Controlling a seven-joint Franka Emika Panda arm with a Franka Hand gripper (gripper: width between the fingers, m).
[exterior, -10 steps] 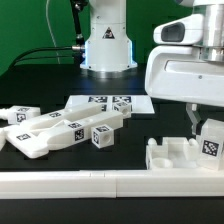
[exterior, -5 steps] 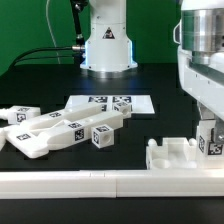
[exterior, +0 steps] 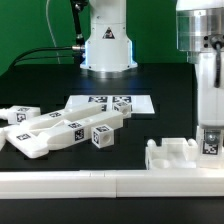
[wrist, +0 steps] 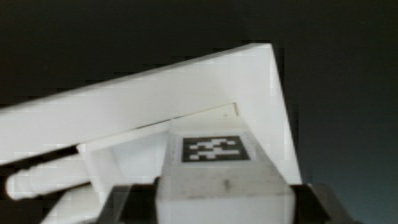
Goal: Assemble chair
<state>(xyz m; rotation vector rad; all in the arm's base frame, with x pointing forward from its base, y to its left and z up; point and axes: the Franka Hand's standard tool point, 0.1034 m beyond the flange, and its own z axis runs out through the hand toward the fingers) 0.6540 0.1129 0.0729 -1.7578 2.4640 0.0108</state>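
My gripper (exterior: 210, 134) pinches a small tagged chair piece (exterior: 211, 146) upright at the end of the slotted seat block (exterior: 172, 155), which lies by the edge of the tabletop (exterior: 160, 118) along the white rail (exterior: 100, 182), on the exterior view's right, probably so the piece can be screwed into the block.

Bright even light, whites nearly blown out — wrist view soft, grainy
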